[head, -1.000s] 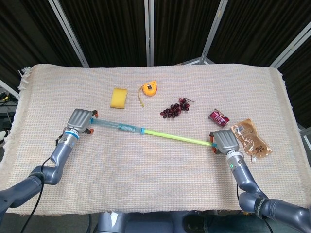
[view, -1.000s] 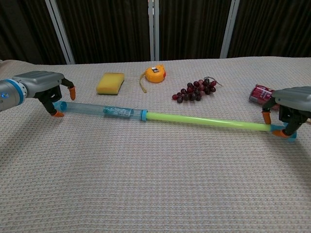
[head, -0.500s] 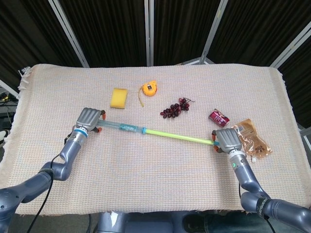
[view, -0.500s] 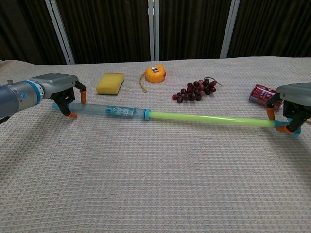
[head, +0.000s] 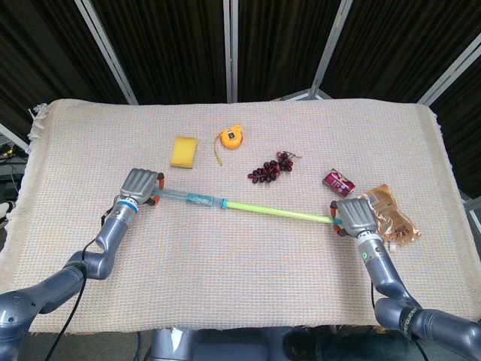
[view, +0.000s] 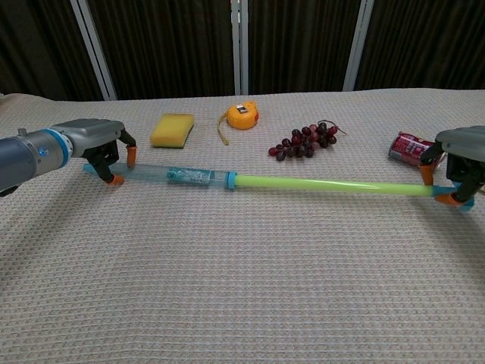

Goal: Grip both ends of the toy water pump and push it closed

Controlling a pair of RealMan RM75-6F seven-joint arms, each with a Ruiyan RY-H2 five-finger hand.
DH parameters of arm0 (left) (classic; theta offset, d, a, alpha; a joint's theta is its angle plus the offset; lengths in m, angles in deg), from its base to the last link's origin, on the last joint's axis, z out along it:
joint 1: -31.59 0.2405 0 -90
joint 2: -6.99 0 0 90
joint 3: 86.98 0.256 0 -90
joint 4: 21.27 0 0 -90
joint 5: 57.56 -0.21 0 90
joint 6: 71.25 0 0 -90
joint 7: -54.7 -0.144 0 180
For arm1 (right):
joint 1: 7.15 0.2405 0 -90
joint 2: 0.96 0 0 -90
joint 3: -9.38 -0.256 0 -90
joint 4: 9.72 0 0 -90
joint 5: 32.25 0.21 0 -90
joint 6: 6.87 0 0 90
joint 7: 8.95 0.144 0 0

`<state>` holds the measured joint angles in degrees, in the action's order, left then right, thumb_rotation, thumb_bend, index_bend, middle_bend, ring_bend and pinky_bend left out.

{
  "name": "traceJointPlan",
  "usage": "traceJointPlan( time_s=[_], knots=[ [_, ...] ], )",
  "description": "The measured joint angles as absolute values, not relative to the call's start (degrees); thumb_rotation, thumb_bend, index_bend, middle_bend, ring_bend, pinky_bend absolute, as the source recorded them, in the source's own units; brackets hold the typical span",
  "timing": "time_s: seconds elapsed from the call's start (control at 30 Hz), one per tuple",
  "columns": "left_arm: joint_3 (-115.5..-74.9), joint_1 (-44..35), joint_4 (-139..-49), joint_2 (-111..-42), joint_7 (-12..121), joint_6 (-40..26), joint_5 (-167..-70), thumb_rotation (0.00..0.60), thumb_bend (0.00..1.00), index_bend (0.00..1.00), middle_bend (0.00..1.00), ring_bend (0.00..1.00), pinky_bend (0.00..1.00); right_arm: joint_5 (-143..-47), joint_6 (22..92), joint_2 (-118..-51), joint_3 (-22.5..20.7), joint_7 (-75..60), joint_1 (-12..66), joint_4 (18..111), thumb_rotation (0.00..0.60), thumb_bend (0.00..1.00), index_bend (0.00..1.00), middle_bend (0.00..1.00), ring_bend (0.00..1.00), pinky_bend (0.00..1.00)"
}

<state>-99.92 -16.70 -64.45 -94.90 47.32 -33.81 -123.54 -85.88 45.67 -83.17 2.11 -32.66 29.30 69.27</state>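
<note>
The toy water pump lies extended across the table: a clear blue barrel (head: 188, 198) (view: 178, 176) on the left, with a long green rod (head: 278, 213) (view: 333, 185) drawn out to the right. My left hand (head: 140, 184) (view: 95, 141) grips the barrel's outer end, with orange fingertips on both sides of it. At the far right my right hand (head: 355, 216) (view: 462, 154) grips the blue handle at the rod's end. The handle is mostly hidden under that hand.
Behind the pump lie a yellow sponge (head: 184, 151) (view: 172, 130), an orange tape measure (head: 231, 138) (view: 242, 115) and a bunch of dark grapes (head: 272, 169) (view: 305, 141). A red can (head: 339, 181) (view: 407, 147) and a brown pouch (head: 389, 214) lie close to my right hand.
Both hands and the pump have shifted to the right together. The green rod looks about as long as before.
</note>
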Motion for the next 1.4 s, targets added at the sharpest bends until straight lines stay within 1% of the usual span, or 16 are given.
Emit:
traceJointPlan(
  time_s=[0.07,0.33,0.5,0.67,0.83,1.4],
  knots=[
    [-99.91,-16.68,-64.71,-94.79,47.62,-33.17,-123.8,0.6,0.45,0.74,0.89,0.85,1.0,-85.87,45.72,-83.06,2.09,-32.67,29.29,69.41,0.6,0.4,0.65,1.0,1.0,1.0],
    [-100.08,-16.34,-68.58,-93.0,48.11,-31.34,-124.15,0.6,0.45,0.82,0.89,0.85,1.0,-86.07,46.18,-82.78,1.62,-33.05,29.68,71.03,0.6,0.41,0.66,1.0,1.0,1.0],
    [-100.73,-16.33,-71.44,-91.9,46.15,-30.49,-122.83,0.6,0.45,0.82,0.9,0.85,1.0,-84.83,46.32,-83.09,0.49,-33.86,30.6,72.04,0.6,0.41,0.66,1.0,1.0,1.0],
    [-101.79,-16.65,-76.01,-90.88,41.55,-29.44,-119.46,0.6,0.45,0.82,0.9,0.85,1.0,-82.75,46.67,-83.92,-0.7,-35.86,32.2,73.92,0.6,0.42,0.66,1.0,1.0,1.0],
    [-102.45,-17.42,-78.42,-90.85,38.15,-28.75,-116.25,0.6,0.45,0.82,0.9,0.85,1.0,-81.24,46.94,-85.27,-1.48,-37.8,33.91,74.59,0.6,0.42,0.66,1.0,1.0,1.0],
    [-102.86,-20.33,-79.44,-94.66,35.72,-27.48,-113.4,0.6,0.45,0.82,0.9,0.85,1.0,-75.77,48.19,-90.8,-4.19,-42.89,39.95,74.51,0.6,0.42,0.66,1.0,1.0,1.0]
  ],
)
